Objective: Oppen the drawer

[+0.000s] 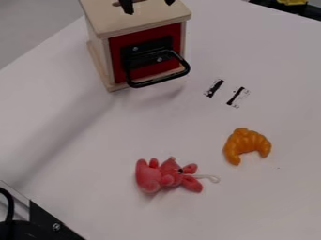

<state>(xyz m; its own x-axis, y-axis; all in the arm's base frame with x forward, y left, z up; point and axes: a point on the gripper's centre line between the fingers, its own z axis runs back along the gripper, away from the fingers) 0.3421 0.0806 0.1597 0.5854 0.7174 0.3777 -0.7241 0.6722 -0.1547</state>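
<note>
On the big white table, the pale wooden box sits right under the hand, and its red drawer front is on the side below the hand, nearer the camera, and looks shut, so I think the job now is to get to the drawer. The black two-finger gripper has its two tips wide apart, with nothing between them. Next it should go out past the box's front edge and down to the bent black handle, grab it and pull.
</note>
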